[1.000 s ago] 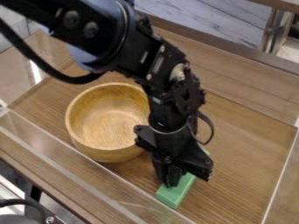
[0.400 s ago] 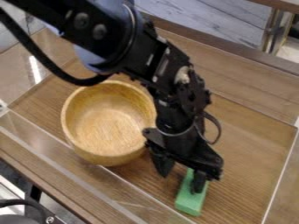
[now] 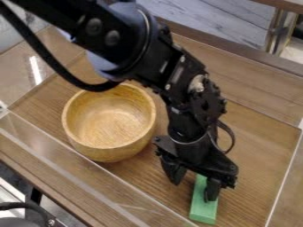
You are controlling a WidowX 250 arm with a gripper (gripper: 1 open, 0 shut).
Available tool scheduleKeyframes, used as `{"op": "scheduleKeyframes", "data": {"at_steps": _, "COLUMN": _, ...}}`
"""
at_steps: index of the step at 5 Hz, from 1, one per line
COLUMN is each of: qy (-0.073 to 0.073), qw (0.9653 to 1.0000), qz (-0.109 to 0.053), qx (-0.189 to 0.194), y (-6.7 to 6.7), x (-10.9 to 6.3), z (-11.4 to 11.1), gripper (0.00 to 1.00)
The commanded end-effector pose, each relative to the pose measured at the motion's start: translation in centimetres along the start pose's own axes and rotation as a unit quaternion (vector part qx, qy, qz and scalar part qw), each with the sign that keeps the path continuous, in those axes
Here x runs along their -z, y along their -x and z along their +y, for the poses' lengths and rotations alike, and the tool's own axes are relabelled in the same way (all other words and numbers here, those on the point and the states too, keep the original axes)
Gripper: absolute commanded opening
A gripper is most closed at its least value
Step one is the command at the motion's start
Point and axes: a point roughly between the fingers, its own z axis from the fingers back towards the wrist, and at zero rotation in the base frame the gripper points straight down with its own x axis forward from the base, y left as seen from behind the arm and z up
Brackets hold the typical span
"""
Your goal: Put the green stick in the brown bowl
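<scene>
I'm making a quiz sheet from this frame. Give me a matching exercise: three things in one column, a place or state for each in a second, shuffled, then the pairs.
Things:
1. green stick
2. brown bowl
3. gripper

Place or state:
A. empty, at the left of the wooden table
B. open, pointing down
C. lying flat on the table, outside the bowl

Pairs: 1-C, 2-A, 3-B

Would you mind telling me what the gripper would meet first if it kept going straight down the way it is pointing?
Most likely the green stick, which lies on the table right under the gripper, its jaws open. Depth is hard to judge, so it may already be touching.
</scene>
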Motion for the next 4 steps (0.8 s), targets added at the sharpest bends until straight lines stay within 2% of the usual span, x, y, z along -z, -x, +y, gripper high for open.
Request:
{"op": "scheduleKeyframes", "data": {"at_steps": 1, "qy": -0.010, "qw": 0.9994, "qz": 0.032, "qx": 0.000, "y": 1.1, "x": 0.8, "z": 0.3, "gripper": 1.00}}
{"op": "scheduleKeyframes", "data": {"at_steps": 2, "qy": -0.013, "qw": 0.9989, "qz": 0.044, "qx": 0.003, "y": 0.9, "x": 0.9, "z": -0.5, "gripper": 1.00}}
{"op": "scheduleKeyframes", "data": {"at_steps": 3, "qy": -0.014, "qw": 0.9989, "qz": 0.044, "qx": -0.009, "y": 0.1, "x": 1.1, "z": -1.5, "gripper": 0.00}}
{"op": "scheduleKeyframes", "data": {"at_steps": 4, "qy": -0.013, "qw": 0.9995, "qz": 0.017, "qx": -0.024, "y": -2.0, "x": -2.4, "z": -1.0, "gripper": 0.00}}
